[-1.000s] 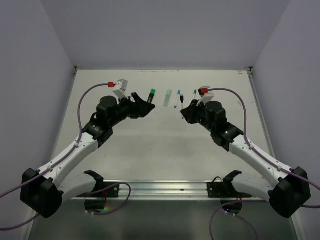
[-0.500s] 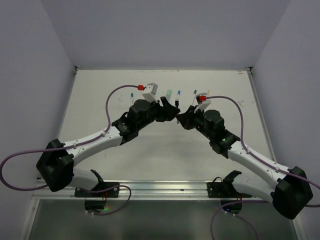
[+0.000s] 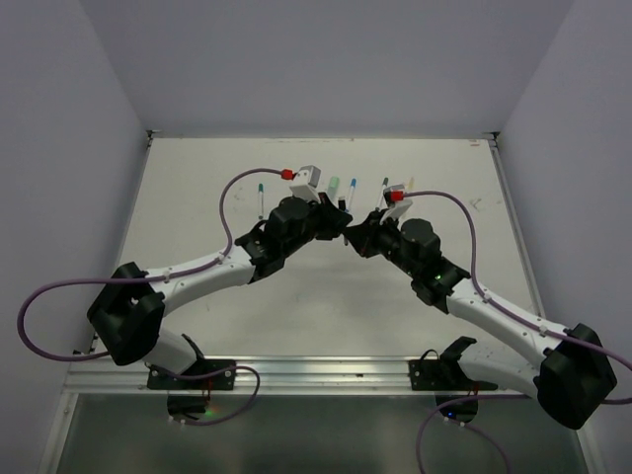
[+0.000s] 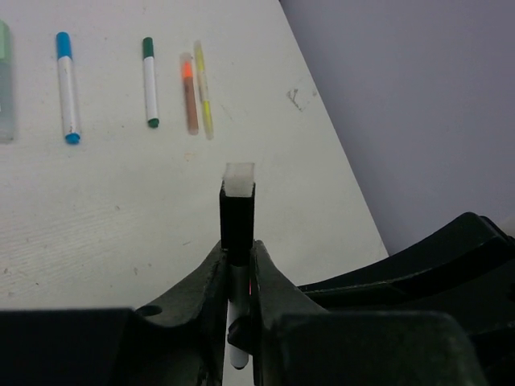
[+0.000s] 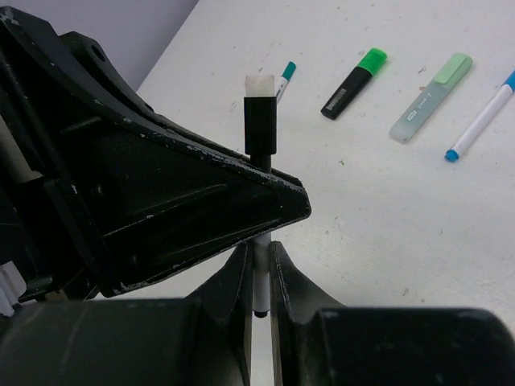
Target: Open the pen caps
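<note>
The left gripper point(image 4: 239, 256) pinches the lower end of the black cap point(image 4: 239, 211), upper centre in both wrist frames; the right gripper point(image 5: 261, 261) pinches the white barrel point(image 5: 261, 280) below it; best to pull straight along the pen's axis, without bending; along the frames' top, on the table point(image 4: 121, 209), lie 2 highlighters point(image 5: 354, 83) and 5 thin pens point(image 4: 66, 87).

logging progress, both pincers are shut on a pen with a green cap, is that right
Not quite. The left pincer and right pincer are both shut on a pen, but its cap is black with a white end, as the left wrist view shows. The green-capped highlighter lies on the table.
</note>
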{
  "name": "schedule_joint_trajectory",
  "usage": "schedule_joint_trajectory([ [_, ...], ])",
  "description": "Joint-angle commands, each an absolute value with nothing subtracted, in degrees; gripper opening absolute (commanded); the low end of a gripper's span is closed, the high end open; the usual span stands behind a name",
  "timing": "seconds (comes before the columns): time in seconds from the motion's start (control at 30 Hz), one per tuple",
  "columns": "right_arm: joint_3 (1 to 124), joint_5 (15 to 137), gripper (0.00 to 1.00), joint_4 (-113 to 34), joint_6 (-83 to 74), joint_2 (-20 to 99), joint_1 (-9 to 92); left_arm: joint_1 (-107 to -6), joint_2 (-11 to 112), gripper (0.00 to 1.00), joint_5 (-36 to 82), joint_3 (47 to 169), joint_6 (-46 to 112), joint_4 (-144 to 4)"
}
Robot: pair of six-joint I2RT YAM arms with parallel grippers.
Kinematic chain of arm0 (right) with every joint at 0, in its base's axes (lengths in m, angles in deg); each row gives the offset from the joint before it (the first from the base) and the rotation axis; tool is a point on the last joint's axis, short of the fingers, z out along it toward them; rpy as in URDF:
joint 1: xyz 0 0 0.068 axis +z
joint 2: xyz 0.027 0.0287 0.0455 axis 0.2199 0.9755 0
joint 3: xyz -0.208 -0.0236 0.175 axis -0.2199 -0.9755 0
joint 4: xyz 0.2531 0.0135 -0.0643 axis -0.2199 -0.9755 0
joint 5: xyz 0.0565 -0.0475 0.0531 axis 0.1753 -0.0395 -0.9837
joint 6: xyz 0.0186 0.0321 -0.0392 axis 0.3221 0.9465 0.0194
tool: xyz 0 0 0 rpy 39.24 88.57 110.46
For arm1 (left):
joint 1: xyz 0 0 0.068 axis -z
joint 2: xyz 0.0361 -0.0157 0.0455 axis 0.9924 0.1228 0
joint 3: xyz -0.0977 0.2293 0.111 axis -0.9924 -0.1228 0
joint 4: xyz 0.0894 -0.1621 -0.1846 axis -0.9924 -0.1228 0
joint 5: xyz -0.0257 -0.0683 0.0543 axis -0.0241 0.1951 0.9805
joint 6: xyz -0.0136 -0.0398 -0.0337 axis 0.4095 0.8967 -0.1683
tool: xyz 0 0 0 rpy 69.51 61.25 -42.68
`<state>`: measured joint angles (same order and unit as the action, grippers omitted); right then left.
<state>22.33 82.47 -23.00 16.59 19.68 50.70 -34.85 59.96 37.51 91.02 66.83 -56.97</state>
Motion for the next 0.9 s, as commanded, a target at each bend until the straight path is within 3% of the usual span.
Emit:
schedule_joint_trajectory([
  [0.0, 21.91, 81.88, 0.0, -18.93, 17.19, 19.49, 51.11, -34.26, 60.04, 0.13, 38.66, 92.03, 66.03, -52.82],
  [0.07, 21.91, 81.61, 0.06, -19.36, 16.75, 18.96, 51.11, -34.34, 58.91, 0.0, 38.83, 91.24, 65.06, -52.99],
  [0.13, 22.08, 81.7, 0.21, -19.98, 16.13, 18.44, 51.11, -34.34, 57.5, 0.0, 39.53, 89.58, 61.64, -53.25],
  [0.17, 22.43, 81.53, 0.37, -21.98, 16.13, 17.74, 51.11, -34.34, 55.93, 0.0, 39.71, 89.05, 60.06, -53.25],
  [0.3, 25.5, 81.88, 0.55, -29.37, 14.64, 16.24, 51.11, -34.43, 52.49, 0.0, 38.75, 87.02, 50.76, -56.32],
  [0.57, 33.41, 81.61, 0.74, -36.94, 16.57, 15.62, 51.11, -34.52, 45.29, 0.0, 34.35, 79.82, 44.05, -58.88],
  [0.87, 39.13, 77.13, 0.72, -35.28, 20.7, 23.26, 51.11, -34.43, 44.57, 0.0, 29.43, 78.32, 42.29, -58.0],
])
